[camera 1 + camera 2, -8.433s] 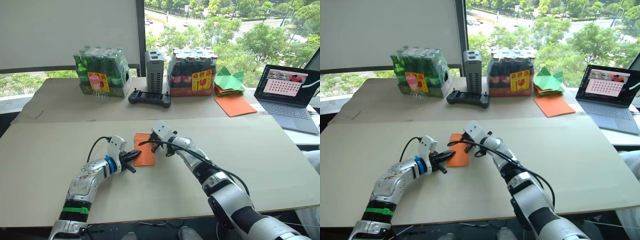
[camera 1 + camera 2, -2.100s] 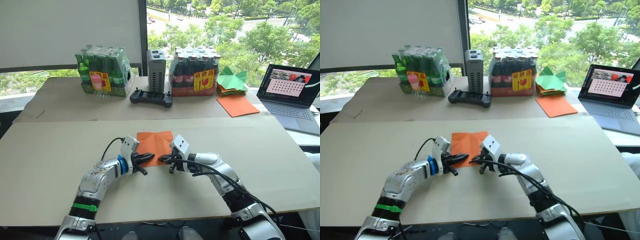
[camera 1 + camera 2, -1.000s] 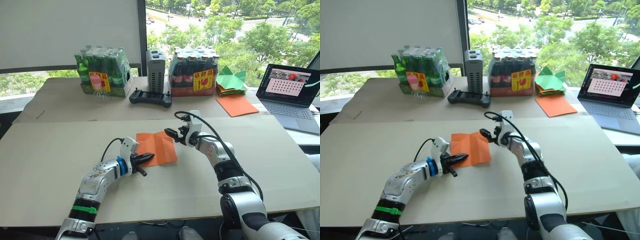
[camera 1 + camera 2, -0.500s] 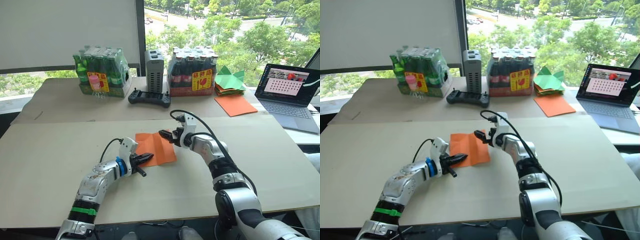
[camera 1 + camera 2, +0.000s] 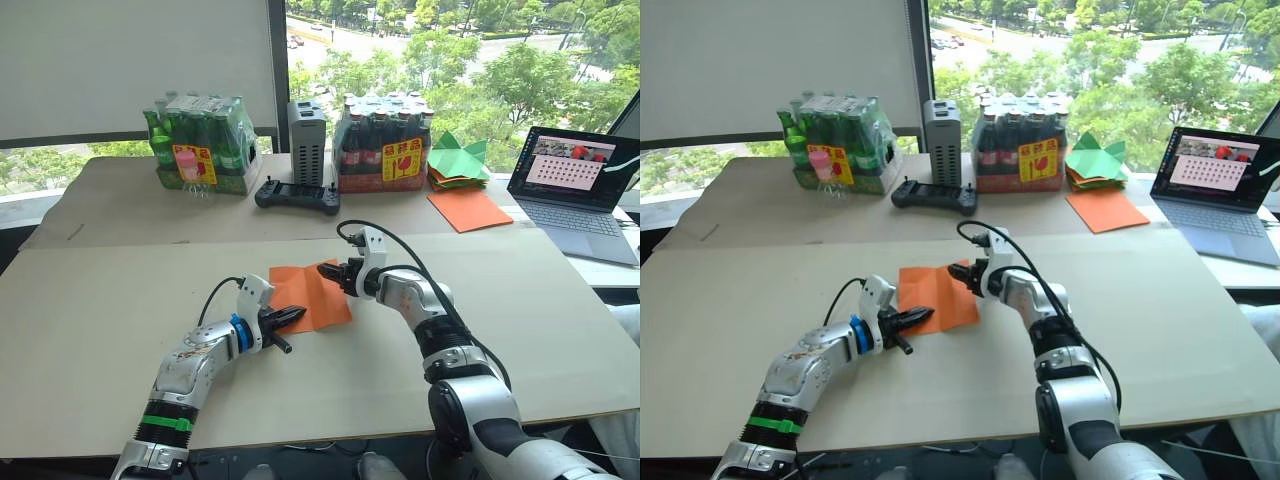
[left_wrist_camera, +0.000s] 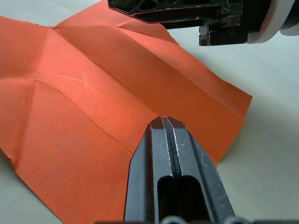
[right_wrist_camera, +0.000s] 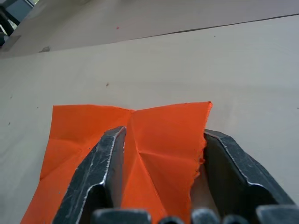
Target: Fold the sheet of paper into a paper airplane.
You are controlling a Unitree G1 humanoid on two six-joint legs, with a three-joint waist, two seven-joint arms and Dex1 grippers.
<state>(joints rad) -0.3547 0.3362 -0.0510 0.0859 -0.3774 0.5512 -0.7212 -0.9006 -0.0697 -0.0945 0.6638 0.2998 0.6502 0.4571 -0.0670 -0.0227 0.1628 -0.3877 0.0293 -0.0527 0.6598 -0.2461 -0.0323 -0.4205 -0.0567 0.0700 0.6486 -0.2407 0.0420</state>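
On the cardboard table [image 5: 100, 300], midway between the two arms, the sheet [image 5: 312, 294] lies unfolded and nearly flat, marked by a centre crease and diagonal creases running to its corners. The left gripper [image 5: 292, 317], its fingers pressed together with nothing between them, pins the sheet's near half to the table close to the centre crease. The right gripper [image 5: 958, 270] has its fingers spread and straddles the sheet's far right edge without clamping it.

No airplane shape exists yet, so the work looks to be at an early fold. Next, the right gripper would probably need to pinch that edge or corner and bring it over to a crease while the left holds the sheet in place.

Behind stand two bottle packs [image 5: 383, 150] with yellow-and-red labels whose writing is too small to read, plus a controller [image 5: 297, 196], green papers [image 5: 460, 162], another orange sheet [image 5: 468, 210] and a laptop [image 5: 575, 190].
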